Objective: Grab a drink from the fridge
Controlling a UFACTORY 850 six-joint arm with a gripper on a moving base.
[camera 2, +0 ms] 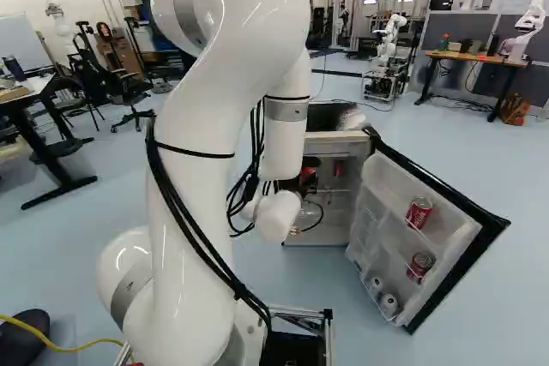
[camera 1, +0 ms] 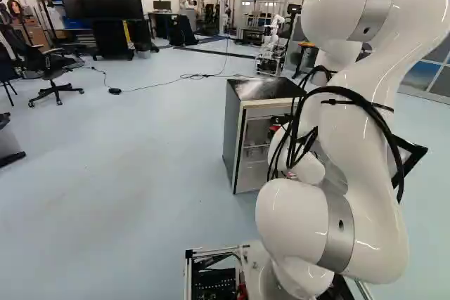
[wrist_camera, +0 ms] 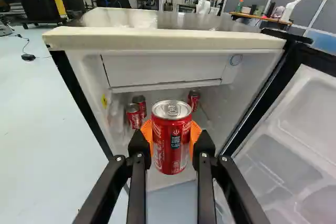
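The red can [wrist_camera: 171, 137] sits upright between the fingers [wrist_camera: 204, 144], gripped from both sides, its long axis square to their reach, before the fridge's [wrist_camera: 168, 43] open front, so backing straight out should clear the door [wrist_camera: 294, 124].

White arm [camera 2: 214, 83] bent, black gripper [camera 2: 305, 177] pointing ahead; fingers [wrist_camera: 138, 182] parted, orange pads [wrist_camera: 196, 131] gripping

Fridge [wrist_camera: 163, 39] open between its front side edges, swung-out door [wrist_camera: 294, 114] blocking beside the hinge edge, inner panel [wrist_camera: 163, 69] barring the way under the top edge, passage lower down, cans [wrist_camera: 134, 116] as obstacles farther in
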